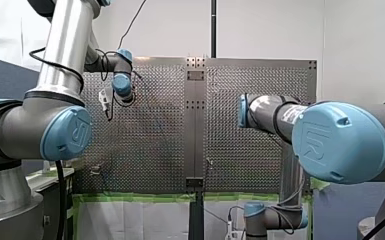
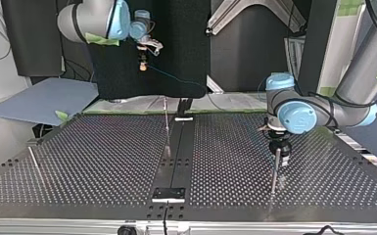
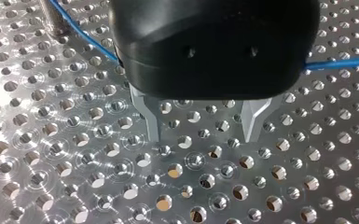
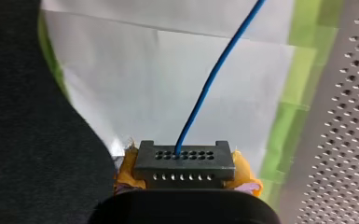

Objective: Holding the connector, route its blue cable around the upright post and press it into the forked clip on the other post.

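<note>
My right arm's jaws are closed on the connector (image 4: 184, 161), their yellow pads (image 4: 245, 173) pressed against its two ends. The connector is a flat, dark grey block with a raised corner at each end. Its face pointing away from the jaws carries two rows of small round holes, and the side toward the camera has a row of narrow slots. The blue cable (image 4: 214, 74) leaves a hole near the middle of the row farther from the jaws and runs ahead of them, thin, smooth and slightly bowed. Beyond it lie a pale sheet (image 4: 168, 84) and a strip of green tape (image 4: 303, 93), with the perforated desk (image 4: 349, 140) off to one side.

My left arm's jaws stand wide apart, low over the desk, with nothing between the metal fingers (image 3: 150, 116). The cable crosses behind the black body of these jaws. On one side it passes close by the foot of a metal post (image 3: 56, 21); whether it touches the post I cannot tell. In the top view the connector hangs in the right jaws above and beyond the desk.
</note>
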Tool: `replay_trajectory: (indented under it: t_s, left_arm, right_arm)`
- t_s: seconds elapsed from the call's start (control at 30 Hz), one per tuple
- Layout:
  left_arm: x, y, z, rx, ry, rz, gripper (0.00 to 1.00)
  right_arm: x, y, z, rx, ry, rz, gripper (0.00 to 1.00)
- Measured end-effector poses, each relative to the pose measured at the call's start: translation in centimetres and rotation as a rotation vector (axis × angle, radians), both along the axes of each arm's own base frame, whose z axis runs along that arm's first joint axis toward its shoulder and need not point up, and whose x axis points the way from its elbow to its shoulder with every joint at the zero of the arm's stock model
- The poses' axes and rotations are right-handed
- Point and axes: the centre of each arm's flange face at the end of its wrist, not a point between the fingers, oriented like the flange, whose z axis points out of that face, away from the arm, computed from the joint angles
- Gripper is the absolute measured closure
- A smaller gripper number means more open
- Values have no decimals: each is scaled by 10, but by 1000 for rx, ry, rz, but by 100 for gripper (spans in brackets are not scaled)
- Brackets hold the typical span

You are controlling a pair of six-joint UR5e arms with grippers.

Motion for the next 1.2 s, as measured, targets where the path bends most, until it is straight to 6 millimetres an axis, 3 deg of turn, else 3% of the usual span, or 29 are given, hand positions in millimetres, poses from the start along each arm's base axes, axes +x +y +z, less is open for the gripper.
replay_trajectory:
  t_s: [0.4, 0.97, 1.2]
  left_arm:
    - [0, 0, 0, 0, 0, 0, 16]
    - [0, 0, 0, 0, 0, -1, 16]
    - [0, -1, 0, 0, 0, -2, 16]
  right_arm:
    - [-2, 1, 49, -48, -32, 2, 71]
    - [-18, 18, 100, -3, -27, -6, 71]
    - [-22, 7, 126, -35, -54, 9, 71]
